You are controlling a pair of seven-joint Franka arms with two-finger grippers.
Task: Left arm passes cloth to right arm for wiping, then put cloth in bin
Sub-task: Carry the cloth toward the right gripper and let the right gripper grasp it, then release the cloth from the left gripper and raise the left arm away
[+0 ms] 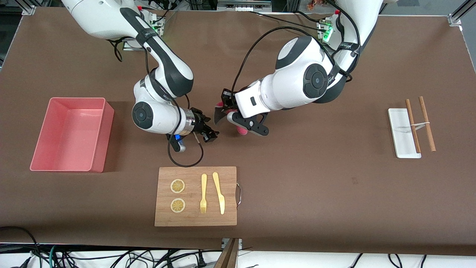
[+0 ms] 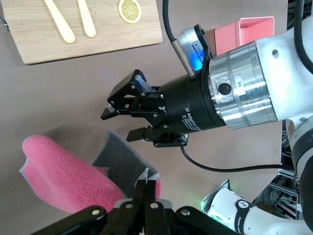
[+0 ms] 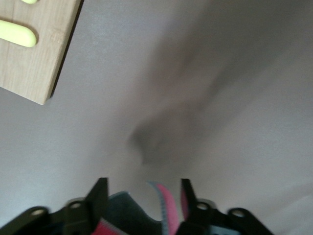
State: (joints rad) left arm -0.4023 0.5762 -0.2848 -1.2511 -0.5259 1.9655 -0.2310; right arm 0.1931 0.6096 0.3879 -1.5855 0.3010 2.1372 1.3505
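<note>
- Both arms bend over the middle of the tabletop [image 1: 297, 175], and we see the left gripper [image 2: 146, 196] clamped on the cloth [image 2: 63, 176], jaws together on its edge.
- The right gripper [image 1: 209, 134] faces it, jaws apart, cloth lying between them in the right wrist view.
- From the front, the left wrist hides most of the cloth.
- The bin [image 1: 72, 134] sits toward the right arm's end.
</note>
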